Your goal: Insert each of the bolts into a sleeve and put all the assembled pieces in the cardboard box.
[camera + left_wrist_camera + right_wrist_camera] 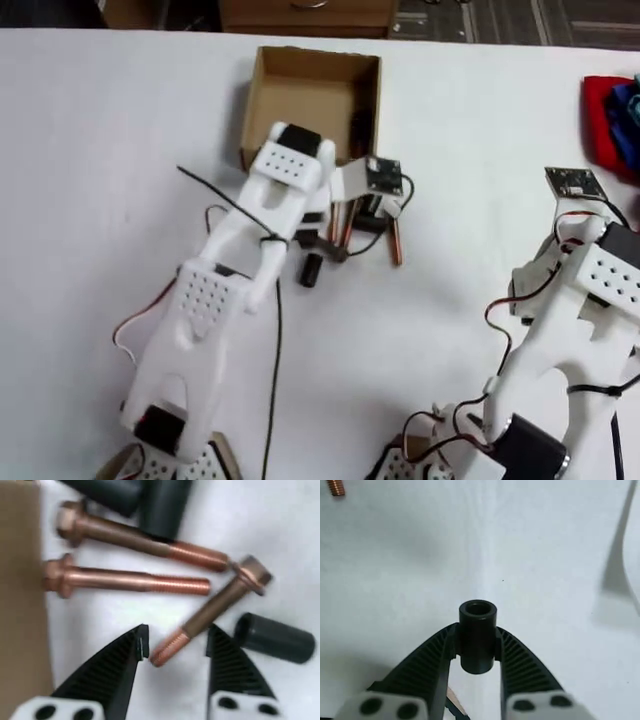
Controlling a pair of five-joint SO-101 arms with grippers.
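The step in hand looks like a later joining: an assembled piece already lies in the box. The left hand [175, 635] hangs low over the parts just below the cardboard box [320, 56], which stands at the upper centre of the high view. Its fingers [122, 662] are spread apart, with the threaded end of one bolt [215, 607] lying between them, not yet gripped. Two more bolts [125, 579] [130, 536] lie side by side close to the box wall. A loose sleeve [277, 639] rests just beside the head end of the first bolt. Another dark sleeve [165, 505] touches the farther of the paired bolts.

The right hand [476, 630], at the right of the high view and well apart from the box, is clamped on a black sleeve [478, 612] with its open bore facing outward above the white surface [120, 130].

I judge the next move to be closing the left fingers on the bolt shank and lifting it. The bolt's thread must then line up with the held sleeve's bore, so both hands must meet squarely.

The box shows a brown floor with an assembled piece at its right side. Its near corner is hidden behind the left arm.
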